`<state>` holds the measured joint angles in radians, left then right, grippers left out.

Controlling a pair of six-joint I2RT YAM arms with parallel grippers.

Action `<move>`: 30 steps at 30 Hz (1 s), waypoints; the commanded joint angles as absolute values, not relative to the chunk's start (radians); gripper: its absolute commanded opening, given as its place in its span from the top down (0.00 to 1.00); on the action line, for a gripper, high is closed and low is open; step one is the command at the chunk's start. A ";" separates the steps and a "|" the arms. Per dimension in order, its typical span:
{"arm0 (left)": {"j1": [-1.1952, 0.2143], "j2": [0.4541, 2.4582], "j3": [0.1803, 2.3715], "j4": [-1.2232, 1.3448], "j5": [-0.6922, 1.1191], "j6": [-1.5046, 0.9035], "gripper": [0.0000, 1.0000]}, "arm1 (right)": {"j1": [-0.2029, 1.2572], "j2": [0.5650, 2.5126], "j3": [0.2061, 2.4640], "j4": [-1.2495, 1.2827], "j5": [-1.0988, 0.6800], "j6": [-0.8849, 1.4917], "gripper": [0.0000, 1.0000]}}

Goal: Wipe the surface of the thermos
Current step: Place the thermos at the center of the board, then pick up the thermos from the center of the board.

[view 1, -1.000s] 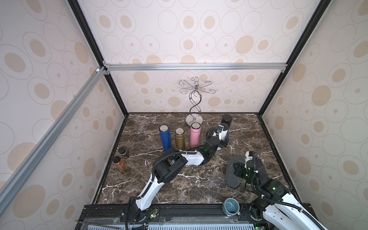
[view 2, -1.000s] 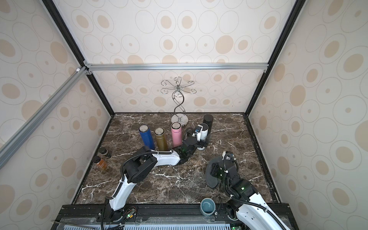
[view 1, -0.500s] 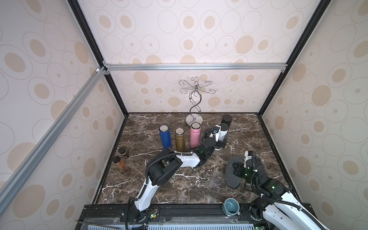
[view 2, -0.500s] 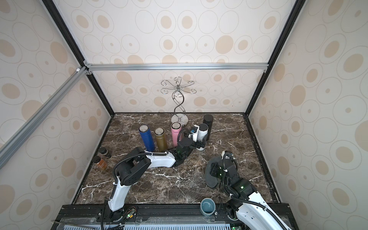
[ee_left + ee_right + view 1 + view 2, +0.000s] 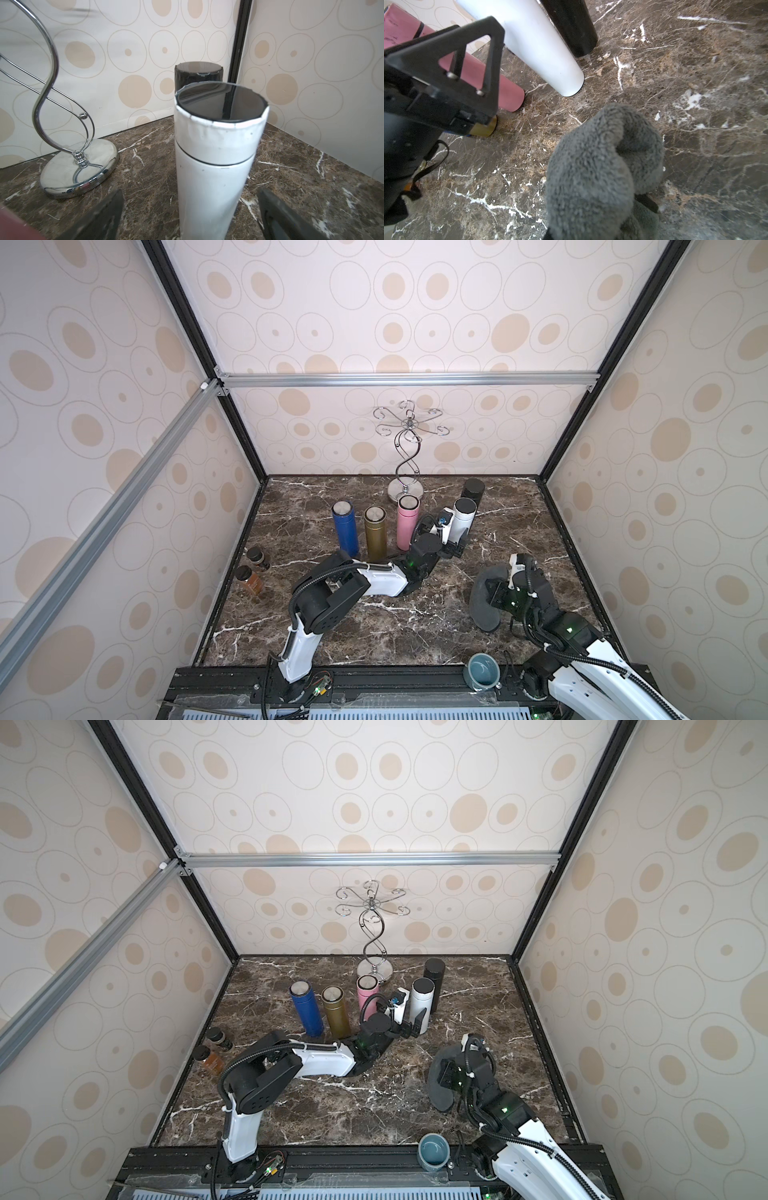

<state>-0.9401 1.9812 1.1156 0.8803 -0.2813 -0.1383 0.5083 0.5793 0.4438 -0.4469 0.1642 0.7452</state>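
Left hand (image 5: 188,209) sits wide open around the upright white thermos (image 5: 214,166) mid-frame, farther back than the right hand (image 5: 498,593) clamped on the grey cloth (image 5: 482,608).

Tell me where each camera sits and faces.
Top views: high in front, looking down and back over the marble table; left arm and right arm show.
Left wrist: low, facing the white thermos and back wall; open left gripper straddles it.
Right wrist: looking down at the gray cloth in the shut right gripper.
Shared: both wrist views show white thermos and black thermos.
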 commanded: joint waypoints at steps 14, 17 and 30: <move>-1.018 1.561 0.973 0.468 -0.369 -0.094 0.00 | 0.500 0.694 0.594 -0.491 0.081 0.680 1.00; -1.019 1.432 0.951 0.390 -0.459 -0.177 0.00 | 0.499 0.732 0.602 -0.451 0.014 0.674 1.00; -0.991 1.119 0.976 0.018 -0.575 -0.241 0.00 | 0.586 0.928 0.697 -0.423 -0.104 0.658 1.00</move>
